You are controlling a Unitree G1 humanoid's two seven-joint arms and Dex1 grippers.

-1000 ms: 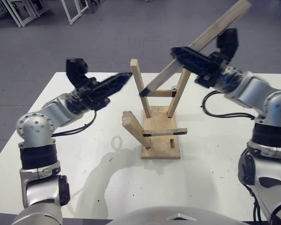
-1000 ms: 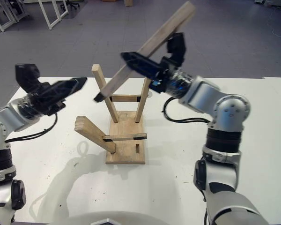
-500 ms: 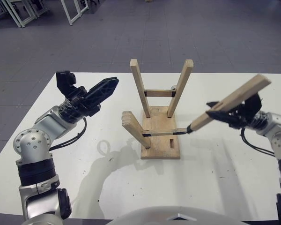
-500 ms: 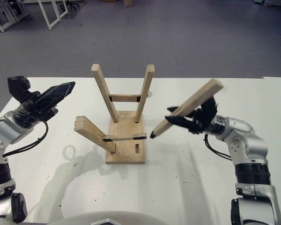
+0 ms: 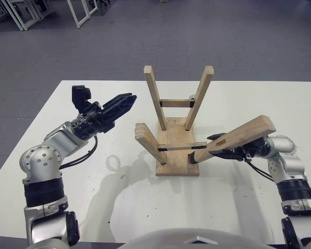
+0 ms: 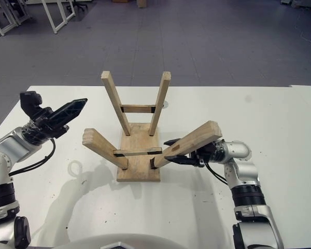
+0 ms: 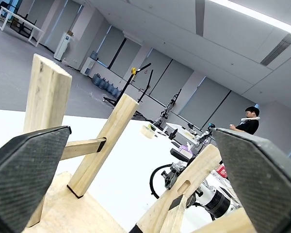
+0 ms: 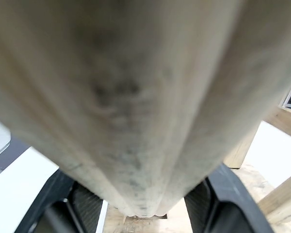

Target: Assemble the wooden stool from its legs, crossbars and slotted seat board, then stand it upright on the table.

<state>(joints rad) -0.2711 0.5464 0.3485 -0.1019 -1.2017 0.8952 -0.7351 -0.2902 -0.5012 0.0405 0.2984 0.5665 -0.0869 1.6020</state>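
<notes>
From the head, the seat board (image 5: 177,165) lies flat at the middle of the table (image 5: 238,101), underside up. Two far legs (image 5: 155,96) stand in it, joined by the far crossbar (image 5: 175,103). A near leg (image 5: 147,141) leans toward the table's left edge, and the near crossbar (image 5: 184,147) sticks out of it toward the right edge. The right pincer (image 5: 215,147) is clamped on the fourth leg (image 5: 241,136) below its middle. That leg slants up toward the right edge, and its foot is down at the board's near-right slot beside the crossbar's free end; I cannot tell whether either joint is seated. The left pincer (image 5: 128,101) hangs above the left half of the table, apart from everything and aimed at the stool. In the left wrist view its fingers (image 7: 29,160) stand wide apart and empty, framing the far legs, the board and the slanted leg. In the right wrist view the leg runs close along the lens with a pad (image 8: 77,204) on each side of it, the board lying beyond. The leg looks light, stiff and dry, so it should not slip, but its long free end will lever against the grip; holding lower, near the foot, would probably steer it better. The thin crossbar is likely the weak part and may snap if pried. The leaning leg looks loosely fitted, so the free pincer could steady it mid-length.
</notes>
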